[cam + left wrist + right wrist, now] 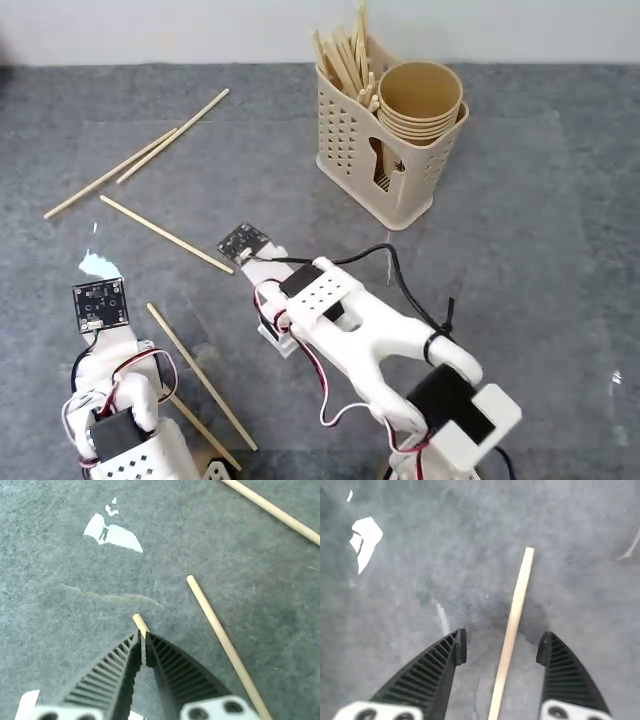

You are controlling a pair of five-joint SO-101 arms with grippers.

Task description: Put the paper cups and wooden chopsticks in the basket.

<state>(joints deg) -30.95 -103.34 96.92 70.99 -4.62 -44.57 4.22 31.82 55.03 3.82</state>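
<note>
Your left end effector (145,647) is closed on the tip of a chopstick (140,624), the rest of it hidden behind the fingers. A second chopstick (220,630) lies just beside it on the table (60,630). Your right end effector (502,642) is open, straddling a third chopstick (517,595), seemingly without contact. The basket (350,150) with the paper cups (420,92) stands well apart.

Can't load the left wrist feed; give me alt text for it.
The left gripper is shut on the end of a wooden chopstick over the grey mat. A second chopstick lies loose beside it, a third chopstick farther off.
</note>
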